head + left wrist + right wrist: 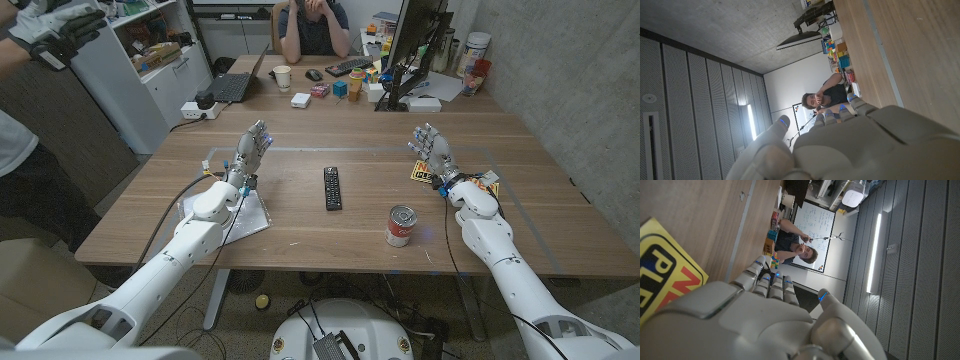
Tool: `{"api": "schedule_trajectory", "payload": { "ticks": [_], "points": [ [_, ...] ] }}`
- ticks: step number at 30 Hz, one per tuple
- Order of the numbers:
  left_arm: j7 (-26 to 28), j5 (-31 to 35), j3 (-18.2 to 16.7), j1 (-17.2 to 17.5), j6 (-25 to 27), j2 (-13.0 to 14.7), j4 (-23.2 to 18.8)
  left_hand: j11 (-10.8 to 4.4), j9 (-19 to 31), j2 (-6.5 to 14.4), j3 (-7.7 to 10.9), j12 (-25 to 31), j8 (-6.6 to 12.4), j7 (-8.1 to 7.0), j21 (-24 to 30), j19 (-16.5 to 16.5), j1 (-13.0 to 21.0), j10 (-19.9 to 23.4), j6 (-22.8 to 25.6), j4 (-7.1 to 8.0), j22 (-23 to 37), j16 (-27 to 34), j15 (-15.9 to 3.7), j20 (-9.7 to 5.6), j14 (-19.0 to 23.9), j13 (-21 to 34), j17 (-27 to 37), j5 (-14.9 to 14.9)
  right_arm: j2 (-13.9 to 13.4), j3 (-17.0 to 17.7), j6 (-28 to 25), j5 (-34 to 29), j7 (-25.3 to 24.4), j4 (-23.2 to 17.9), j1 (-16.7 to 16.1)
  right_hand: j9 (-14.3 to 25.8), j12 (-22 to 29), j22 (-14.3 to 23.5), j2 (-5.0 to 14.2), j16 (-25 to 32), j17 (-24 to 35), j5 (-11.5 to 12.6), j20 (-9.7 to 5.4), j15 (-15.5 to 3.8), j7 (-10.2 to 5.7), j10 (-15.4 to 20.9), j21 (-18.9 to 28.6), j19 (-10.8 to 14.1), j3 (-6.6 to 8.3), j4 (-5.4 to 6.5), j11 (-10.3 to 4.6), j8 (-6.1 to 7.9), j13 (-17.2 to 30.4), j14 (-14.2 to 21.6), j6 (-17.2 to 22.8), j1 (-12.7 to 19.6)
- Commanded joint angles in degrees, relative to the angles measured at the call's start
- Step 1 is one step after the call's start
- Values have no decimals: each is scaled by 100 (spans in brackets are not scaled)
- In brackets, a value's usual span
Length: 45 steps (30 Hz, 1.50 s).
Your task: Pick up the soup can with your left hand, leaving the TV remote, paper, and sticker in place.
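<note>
From the head view, the soup can (401, 225) stood upright on the wooden table (300, 215), near the front edge and closer to the robot's right arm. The TV remote (332, 187) lay in the middle of the table, well apart from the can. The left hand (250, 152) was up over the table with its fingers spread and nothing in them. A sheet of paper (245, 215) lay under that arm. The right hand (429, 152) had its fingers apart too, holding nothing, just above a yellow sticker (424, 171). A person (314, 27) sat behind the table.

In the left wrist view, the left hand (850, 145) showed its palm, fingers reaching out, not gripping.

In the right wrist view, the right hand (760, 315) hung beside the sticker (662, 272), fingers loose and empty.
</note>
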Motion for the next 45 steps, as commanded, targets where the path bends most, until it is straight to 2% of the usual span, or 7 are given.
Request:
{"api": "schedule_trajectory", "payload": {
  "ticks": [1, 36, 38, 39, 40, 42, 45],
  "points": [
    [16, 19, 1, 8, -19, -15, -12, -5, 18, 674, -9, 25, 42, -73, 54, 41, 23, -286, -13, 2, 8, 29, -61, -8, -192, 20, 19, 39, 10, 15, -5, -14, 23, 19, 12, 33, 22, 11, 252, 33, 26, 41, -70, -37, 5, 59, 22, 51, 4, -3, 7, 44, 30, 16, 53, -7],
    [-24, 26, 22, 25, 5, 18, -29, -19, 20, 676, -6, -11, -19, 90, 41, 39, 37, -331, -140, -3, 6, 5, -51, -42, -212, 23, 15, 48, 14, 4, -31, -33, 21, -5, -5, 33, 20, 11, 254, 32, 25, 49, -64, -32, 16, 74, 20, 59, -16, -4, 6, 42, 31, 33, 65, -5],
    [417, 656, 92, 23, -138, 148, -216, -27, 20, 677, -5, -10, -16, 75, 42, 43, 40, -326, -135, -5, 6, 7, -59, -17, -206, 23, 15, 49, 11, 7, -9, -37, 28, 8, -2, 33, 21, 11, 255, 31, 25, 50, -67, -27, 19, 77, 19, 57, -16, -5, 11, 43, 31, 31, 68, -5],
    [788, 1156, 132, 33, -186, 243, -374, -51, 18, 668, 14, 16, -5, 15, 42, 59, 73, -249, -105, -39, 1, 2, -76, 113, -195, 23, 4, 50, 13, 9, -4, -34, 26, 9, -1, 33, 22, 11, 255, 30, 25, 50, -63, -30, 16, 79, 19, 57, -17, -5, 11, 42, 31, 28, 67, -4],
    [1162, 1704, 168, 43, -194, 353, -572, -121, 14, 641, 103, 98, 43, -215, 64, 175, 194, 43, 77, -143, -11, 12, -84, 504, -46, 26, -31, 48, 10, 8, 1, -30, 41, 17, 4, 33, 21, 11, 255, 30, 25, 50, -65, -28, 22, 79, 19, 58, -17, -6, 16, 43, 31, 28, 69, -4],
    [1660, 2546, 202, 44, -153, 525, -973, -205, 11, 488, 287, 219, 105, -646, 130, 567, 478, 648, 617, -407, -22, 25, 76, 1072, 389, 39, -59, -14, 15, 0, 18, -35, 49, 44, 25, 33, 21, 11, 256, 30, 24, 51, -66, -31, 19, 79, 18, 58, -17, -7, 11, 44, 31, 29, 71, -2],
    [1778, 3053, 181, 5, -46, 697, -1507, -322, 14, 259, 314, 229, 90, -854, 171, 868, 692, 902, 863, -708, -23, 52, 19, 1250, 742, 44, -58, -104, 29, -14, 55, -23, 93, 112, 63, 33, 21, 11, 256, 28, 24, 52, -62, -28, 14, 81, 18, 57, -18, -8, 14, 43, 31, 28, 70, -1]
  ]
}}
